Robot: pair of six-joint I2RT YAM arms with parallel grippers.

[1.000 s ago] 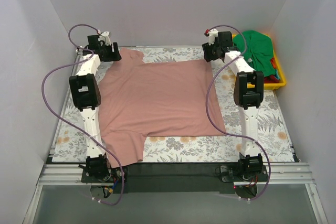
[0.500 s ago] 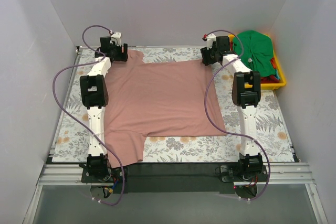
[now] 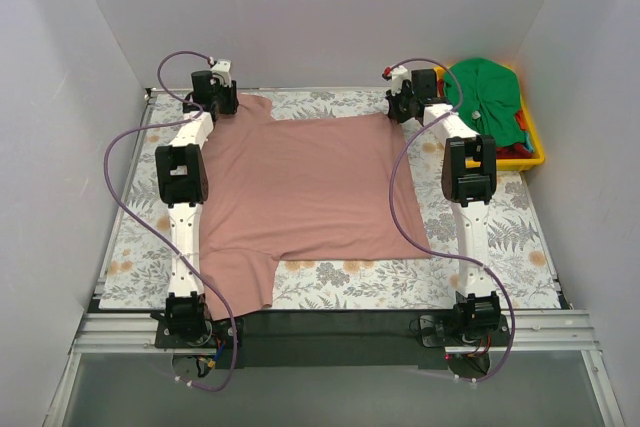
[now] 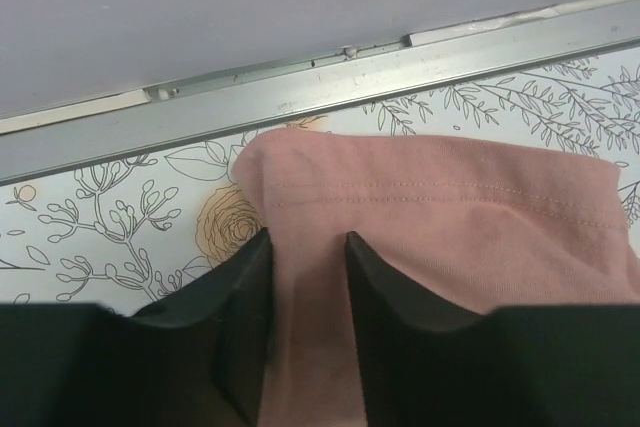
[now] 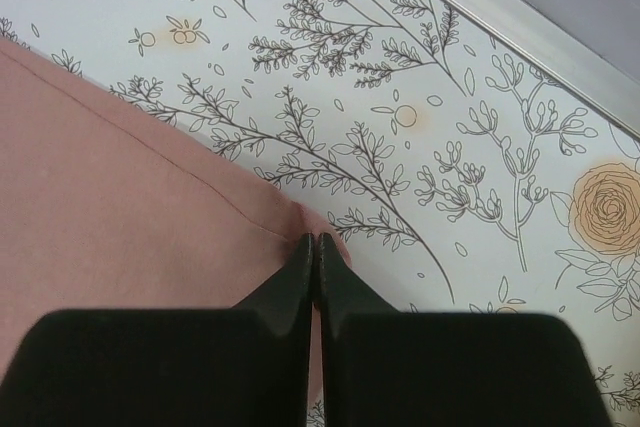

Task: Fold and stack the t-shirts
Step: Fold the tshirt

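The dusty pink t-shirt [image 3: 300,187] lies spread flat on the floral table cover [image 3: 500,237], one sleeve hanging toward the near edge. My left gripper [image 3: 222,107] is down on its far left sleeve. In the left wrist view that gripper [image 4: 308,235] has its fingers a little apart, with the pink sleeve cloth [image 4: 430,217] lying between them. My right gripper [image 3: 400,112] is at the shirt's far right corner. In the right wrist view it [image 5: 316,237] is shut, pinching the corner of the pink cloth [image 5: 120,177]. A bright green t-shirt [image 3: 487,92] is heaped at the far right.
The green shirt and a bit of red cloth [image 3: 519,124] rest in a yellow bin [image 3: 525,155] at the far right corner. A metal rail [image 4: 400,67] and the back wall run just beyond both grippers. White walls close in both sides.
Both arms moved inward onto the shirt's far corners. The right jaws shut on the corner. The left jaws narrowed around the sleeve cloth.
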